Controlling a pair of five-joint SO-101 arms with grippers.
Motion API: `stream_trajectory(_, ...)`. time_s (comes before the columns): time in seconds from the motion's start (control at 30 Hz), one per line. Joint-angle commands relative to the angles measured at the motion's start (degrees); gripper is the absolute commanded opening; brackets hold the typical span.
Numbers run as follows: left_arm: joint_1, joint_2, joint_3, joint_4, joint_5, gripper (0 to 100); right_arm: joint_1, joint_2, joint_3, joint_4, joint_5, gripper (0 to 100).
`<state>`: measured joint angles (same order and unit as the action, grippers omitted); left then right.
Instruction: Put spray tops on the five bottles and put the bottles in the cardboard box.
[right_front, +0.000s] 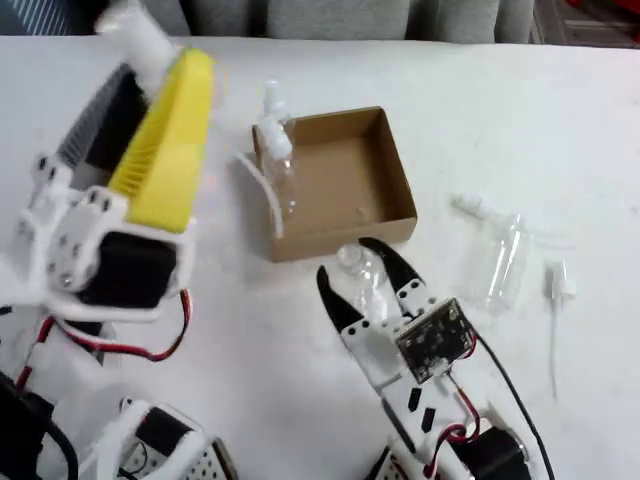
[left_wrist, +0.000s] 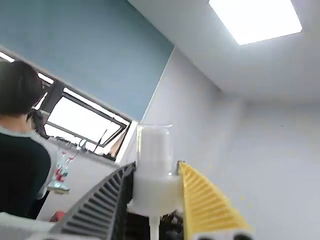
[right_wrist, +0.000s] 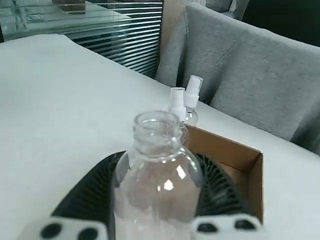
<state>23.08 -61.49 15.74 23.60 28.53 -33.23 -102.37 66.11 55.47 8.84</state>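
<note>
My left gripper (right_front: 150, 55), with one yellow and one grey finger, is raised high over the table's left side and is shut on a white spray top (right_front: 135, 30). The left wrist view shows that spray top (left_wrist: 155, 170) pinched between the fingers, nozzle up, with the gripper (left_wrist: 155, 187) clamped on its collar. My right gripper (right_front: 350, 265), black-fingered, is shut on an upright clear bottle (right_front: 362, 275) just in front of the cardboard box (right_front: 340, 235). The bottle (right_wrist: 157, 170) has an open neck, the gripper (right_wrist: 157, 200) around its body. Two capped bottles (right_front: 277, 150) stand at the box's left wall.
Clear uncapped bottles (right_front: 500, 262) lie on the table right of the box. Loose spray tops (right_front: 558, 283) with thin tubes lie beside them. In the right wrist view the capped bottles (right_wrist: 182, 105) rise behind the box (right_wrist: 235, 160). A grey chair back (right_wrist: 250, 75) stands beyond the table.
</note>
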Motion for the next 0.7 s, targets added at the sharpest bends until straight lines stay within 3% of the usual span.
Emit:
stream_trajectory(0.0, 0.0, 0.4, 4.7, -8.4, 1.6, 2, -0.2, 0.2, -0.5, -1.5, -5.2, 1.5)
stream_trajectory(0.23, 0.1, -3.7, 16.1, -12.0, 2.0, 2, -0.2, 0.2, 3.8, -0.5, -5.6, 1.5)
stream_trajectory(0.43, 5.1, -11.7, 26.5, -12.9, 2.0, 2, -0.2, 0.2, 5.4, -0.6, -5.7, 1.5)
stream_trajectory(0.67, 5.7, -12.4, 37.3, -26.2, 2.0, 2, -0.2, 0.2, 5.4, -0.1, -5.7, 1.5)
